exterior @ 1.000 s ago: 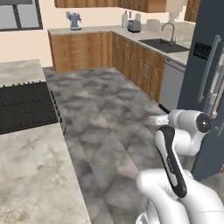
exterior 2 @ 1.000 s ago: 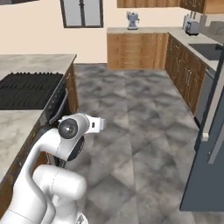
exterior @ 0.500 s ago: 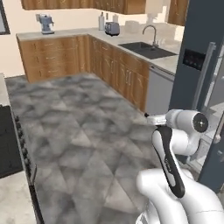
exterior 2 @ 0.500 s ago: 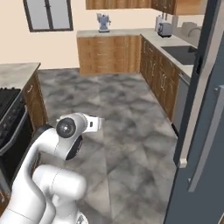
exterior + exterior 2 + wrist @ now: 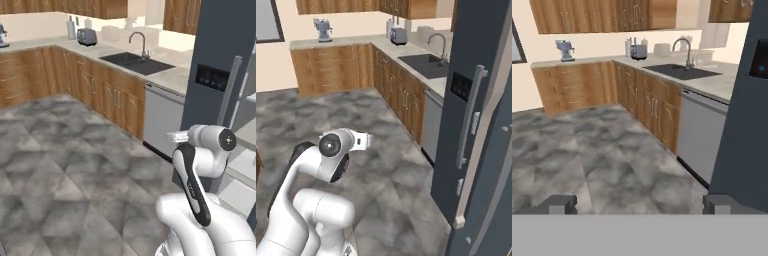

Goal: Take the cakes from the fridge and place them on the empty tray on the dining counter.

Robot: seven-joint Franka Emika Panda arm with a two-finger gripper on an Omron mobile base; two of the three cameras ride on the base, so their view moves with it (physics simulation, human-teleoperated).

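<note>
You're on the approach leg: nothing fetched yet, the arm is folded over the base and the fridge is coming up ahead and to the right of the pincer. In the left base view a door looks already swung open, with pale shelves showing past it. I can't make out the cakes on those shelves from here, so don't assume their spot.

Pincer: jaws spread wide. The two dark tips sit far apart at the bottom of the hand view, nothing between them, touching nothing. It looks level across the floor at the wall cabinets, with the sink and dishwasher panel ahead; the fridge's slate side fills its right edge.

Next move, my read: get the base squared to the open fridge compartment, then swing the hand right so it faces the shelves. You need eyes on the cakes before reaching. They're small, so expect a careful, centred grasp. Watch the long door handle on the swing.
</note>
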